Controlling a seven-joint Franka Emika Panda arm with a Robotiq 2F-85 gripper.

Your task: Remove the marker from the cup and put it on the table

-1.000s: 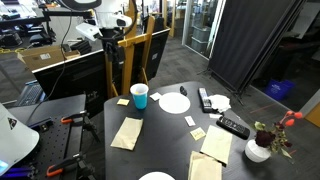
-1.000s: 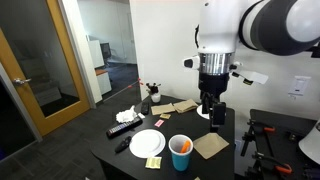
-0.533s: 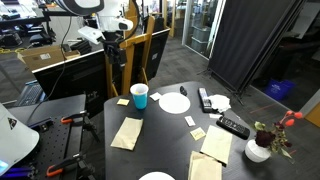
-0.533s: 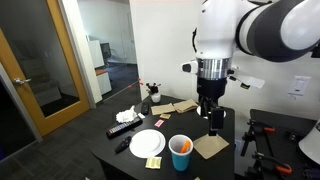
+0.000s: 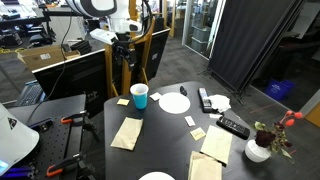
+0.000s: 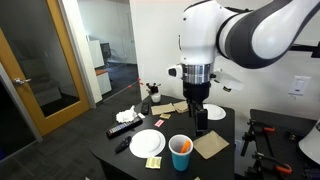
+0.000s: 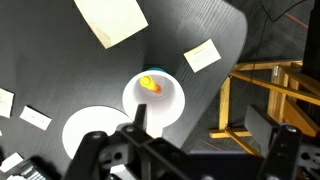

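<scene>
Gripper (image 6: pixel 200 122) hangs above the table (image 6: pixel 222 165), clear of everything on it. In the wrist view I read the jaws as spread wide with nothing between them, so released. The cup (image 7: pixel 165 106) sits almost straight below the camera, upright on the dark top. The marker (image 7: pixel 150 84) is inside it, its orange end leaning against the white inner wall on the far side of the rim. In an exterior view the marker (image 6: pixel 182 147) shows as orange just inside the cup (image 6: pixel 180 154), which stands near the table's front edge. A white plate (image 6: pixel 147 143) lies just beside the cup and a tan napkin (image 6: pixel 210 146) on its other side. In an exterior view the cup (image 5: pixel 140 96) stands near the table edge with a yellow sticky note (image 5: pixel 123 101) close by, and the gripper (image 5: pixel 126 60) is well above it.
</scene>
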